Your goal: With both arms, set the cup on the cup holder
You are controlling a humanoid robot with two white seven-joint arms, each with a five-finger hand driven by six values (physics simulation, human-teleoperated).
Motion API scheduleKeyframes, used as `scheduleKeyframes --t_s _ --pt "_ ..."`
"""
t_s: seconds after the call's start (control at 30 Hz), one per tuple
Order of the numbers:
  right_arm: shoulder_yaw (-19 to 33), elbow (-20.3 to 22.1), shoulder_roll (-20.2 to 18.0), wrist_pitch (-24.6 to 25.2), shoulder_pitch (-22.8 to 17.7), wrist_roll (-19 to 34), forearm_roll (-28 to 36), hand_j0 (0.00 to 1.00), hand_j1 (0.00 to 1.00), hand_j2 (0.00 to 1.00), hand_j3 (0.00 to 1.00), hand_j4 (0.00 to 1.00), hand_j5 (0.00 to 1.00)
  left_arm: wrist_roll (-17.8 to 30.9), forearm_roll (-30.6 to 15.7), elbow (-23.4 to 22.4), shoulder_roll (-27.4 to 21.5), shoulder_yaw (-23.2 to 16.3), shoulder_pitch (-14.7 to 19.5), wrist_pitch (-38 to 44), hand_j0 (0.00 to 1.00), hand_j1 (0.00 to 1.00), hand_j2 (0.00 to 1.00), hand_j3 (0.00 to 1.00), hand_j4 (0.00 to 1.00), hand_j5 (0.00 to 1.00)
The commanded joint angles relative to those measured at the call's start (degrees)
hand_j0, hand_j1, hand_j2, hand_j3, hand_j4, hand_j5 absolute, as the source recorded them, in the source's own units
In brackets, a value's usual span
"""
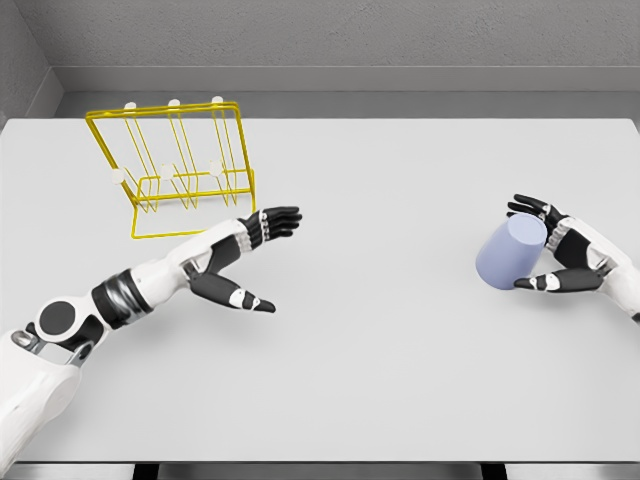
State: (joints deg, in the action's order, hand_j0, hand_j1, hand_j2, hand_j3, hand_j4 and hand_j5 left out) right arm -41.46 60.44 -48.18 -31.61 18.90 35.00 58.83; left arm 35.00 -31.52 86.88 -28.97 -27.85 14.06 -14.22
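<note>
Head view shows the pale grey worktop (400, 350) spread wide under me, with the yellow wire cup holder (175, 165) standing upright at its far left, white-tipped pegs along the top. My left arm reaches in from the lower left, its left hand (245, 262) hovering just in front of the holder, fingers spread and holding nothing. Well apart at the right, my right hand (560, 255) is open around the upright lavender cup (510, 253), fingers above and thumb below.

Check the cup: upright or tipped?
Upright. The cup stands on the worktop within the open right hand, its flat end face turned up toward the camera; open or closed end, cannot tell.
</note>
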Motion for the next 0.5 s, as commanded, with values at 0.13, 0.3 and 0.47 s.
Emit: scheduleKeyframes --t_s 0.13,0.3,0.47 --pt "-0.7 -0.6 0.6 0.0 0.1 0.0 0.2 1.00 1.00 1.00 1.00 1.00 1.00 0.0 -0.5 1.1 0.0 -0.2 -0.3 -1.6 1.00 1.00 1.00 1.00 1.00 1.00" --pt "-0.8 -0.6 1.2 0.0 0.4 0.0 0.2 1.00 1.00 1.00 1.00 1.00 1.00 0.0 -0.2 0.8 0.0 -0.2 -0.3 -2.8 1.00 1.00 1.00 1.00 1.00 1.00" --pt "-0.8 -0.6 1.3 0.0 0.5 0.0 0.2 1.00 1.00 1.00 1.00 1.00 1.00 0.0 -0.1 0.1 0.1 -0.3 -0.7 -5.4 1.00 1.00 1.00 1.00 1.00 1.00"
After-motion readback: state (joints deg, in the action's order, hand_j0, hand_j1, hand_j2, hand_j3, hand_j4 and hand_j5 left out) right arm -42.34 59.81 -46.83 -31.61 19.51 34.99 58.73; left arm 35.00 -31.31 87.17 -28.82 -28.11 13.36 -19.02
